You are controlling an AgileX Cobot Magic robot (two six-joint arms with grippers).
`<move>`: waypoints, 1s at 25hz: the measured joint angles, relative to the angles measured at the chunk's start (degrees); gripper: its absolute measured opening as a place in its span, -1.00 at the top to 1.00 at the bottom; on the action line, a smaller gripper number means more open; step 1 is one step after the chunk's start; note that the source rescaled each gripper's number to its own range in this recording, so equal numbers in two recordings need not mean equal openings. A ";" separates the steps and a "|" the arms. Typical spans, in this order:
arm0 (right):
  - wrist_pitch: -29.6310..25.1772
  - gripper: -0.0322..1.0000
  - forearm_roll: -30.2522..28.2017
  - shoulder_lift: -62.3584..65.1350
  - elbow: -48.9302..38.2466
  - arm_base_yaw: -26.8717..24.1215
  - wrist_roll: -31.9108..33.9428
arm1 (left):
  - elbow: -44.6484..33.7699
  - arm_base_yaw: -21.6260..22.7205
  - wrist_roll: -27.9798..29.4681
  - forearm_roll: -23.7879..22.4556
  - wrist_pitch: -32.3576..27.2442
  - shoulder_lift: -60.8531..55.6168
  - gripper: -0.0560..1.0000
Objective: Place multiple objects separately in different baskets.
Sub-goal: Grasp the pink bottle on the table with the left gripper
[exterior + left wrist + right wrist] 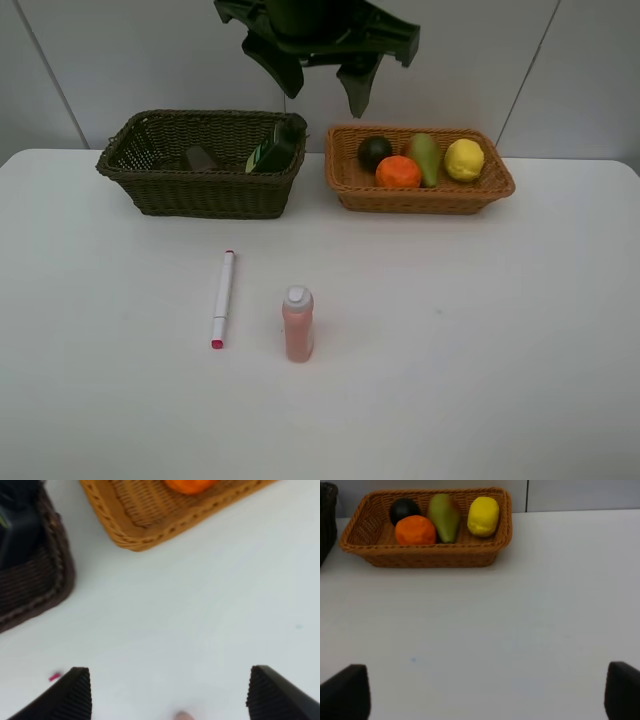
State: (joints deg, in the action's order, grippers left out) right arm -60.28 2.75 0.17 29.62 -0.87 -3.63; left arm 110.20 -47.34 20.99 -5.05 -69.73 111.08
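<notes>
Pink bottle (298,323) upright on the white bench (480,330), white-pink marker (223,299) flat just beside it toward the left, both well apart from the baskets at the back. Dark green bottle (272,150) leaning in the deeper dark basket (200,190) near a dim brownish thing (200,158) hard to make out; orange (398,172), pear (426,157), lemon (464,159) and dark round fruit (375,152) close together in the shallow tan basket (420,195). Left pincer (323,90) apart and empty, high over the gap between the two baskets; right pincer (485,690) likewise apart and empty over bare bench, facing the tan basket.
</notes>
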 joint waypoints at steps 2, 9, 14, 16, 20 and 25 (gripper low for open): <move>0.00 -0.96 0.00 0.00 0.00 0.00 0.00 | -0.14 -1.02 0.97 0.18 0.00 0.00 -0.70; 0.00 -0.96 0.00 0.00 0.00 0.00 0.00 | -7.86 -1.59 3.55 1.45 0.10 -0.46 -0.70; 0.00 -0.96 0.00 0.00 0.00 0.00 0.00 | -14.43 -1.59 3.98 2.66 -0.08 -0.46 -0.70; 0.00 -0.96 0.00 0.00 0.00 0.00 0.00 | -17.19 -1.59 4.41 2.71 -0.19 -0.46 -0.70; 0.00 -0.96 0.00 0.00 0.00 0.00 0.00 | -22.16 -1.59 5.18 4.39 1.38 -0.46 -0.70; 0.00 -0.96 0.00 0.00 0.00 0.00 0.00 | -27.71 -1.59 5.41 8.98 6.66 -0.46 -0.70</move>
State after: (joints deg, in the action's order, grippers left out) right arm -60.28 2.75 0.17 29.62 -0.87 -3.63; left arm 82.49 -48.93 26.39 3.93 -63.07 110.62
